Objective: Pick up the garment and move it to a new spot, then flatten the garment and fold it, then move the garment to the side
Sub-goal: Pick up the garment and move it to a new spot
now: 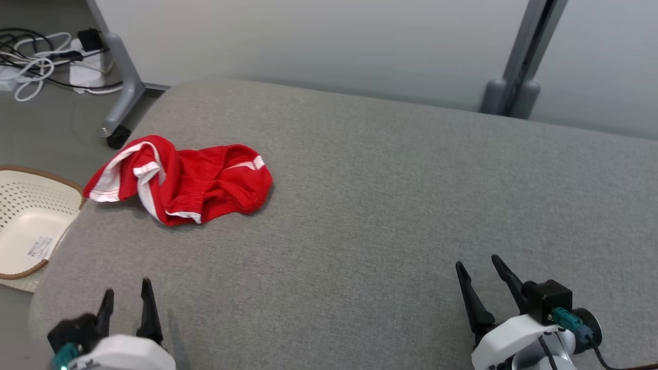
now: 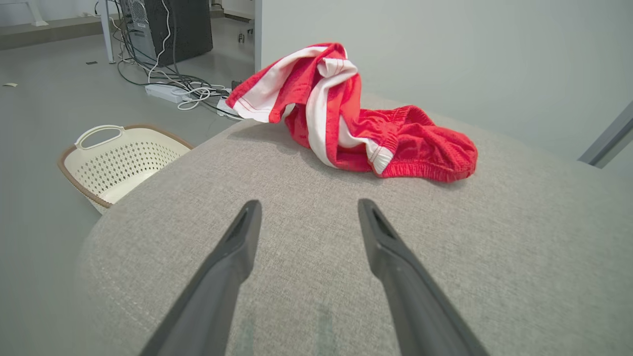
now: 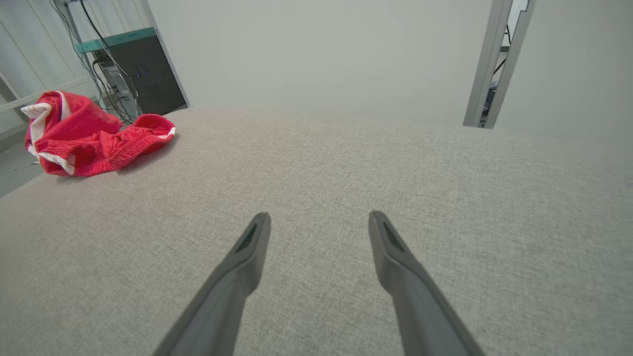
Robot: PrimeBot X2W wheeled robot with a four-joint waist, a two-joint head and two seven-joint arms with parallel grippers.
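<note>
- In the head view you have the red garment (image 1: 180, 182) with white stripes lying crumpled near the left edge of the grey fabric-topped table (image 1: 385, 205). Your left end effector (image 1: 127, 288) sits at the lower left and your right end effector (image 1: 477, 261) at the lower right, both released, empty and well apart from the garment. A cream perforated basket (image 1: 36, 195) stands on the floor off the table's left side, and cables (image 1: 31, 61) lie on the floor beyond.
- In the left wrist view your left end effector (image 2: 306, 202) hangs over bare table (image 2: 494, 247) with its fingers spread, pointing toward the garment (image 2: 346, 113) bunched ahead at the table's edge. The basket (image 2: 123, 158) is to the left on the floor.
- In the right wrist view your right end effector (image 3: 320, 215) is likewise spread wide and holds nothing above the table (image 3: 346, 163). You see the garment (image 3: 89, 138) far off to the upper left, with a dark computer tower (image 3: 133, 74) behind it.
</note>
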